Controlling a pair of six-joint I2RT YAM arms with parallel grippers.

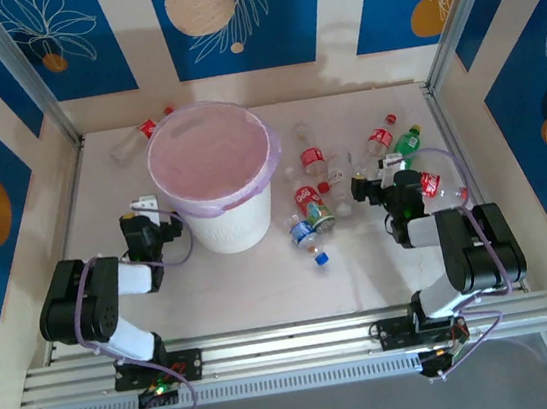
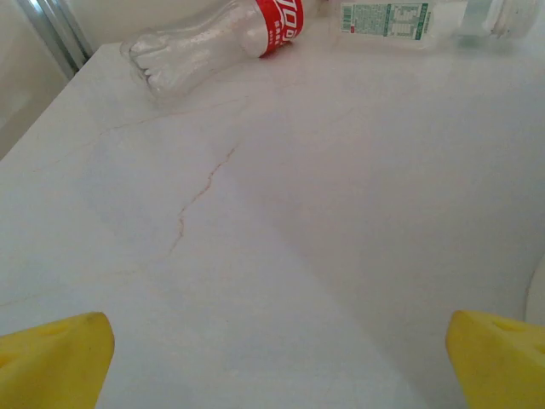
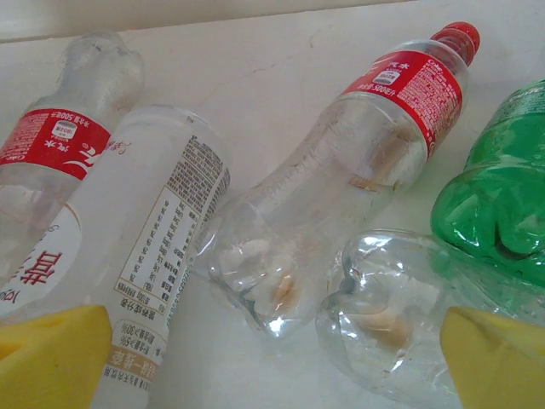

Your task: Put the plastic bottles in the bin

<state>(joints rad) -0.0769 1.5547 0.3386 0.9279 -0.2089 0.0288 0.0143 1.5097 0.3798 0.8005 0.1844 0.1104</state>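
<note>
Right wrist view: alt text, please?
Empty plastic bottles lie on their sides on a pale table, just ahead of the open right gripper, its yellow fingertips at the bottom corners. Two have red labels; a green bottle lies at right.

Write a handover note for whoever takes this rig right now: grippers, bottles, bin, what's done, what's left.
Left gripper: open, empty, over bare table left of the bin.
Right gripper: open, empty, low over the bottles right of the bin.
Two more bottles lie far left, behind the bin.
Done: no bottle seen in the bin.
Left: all of them.
</note>
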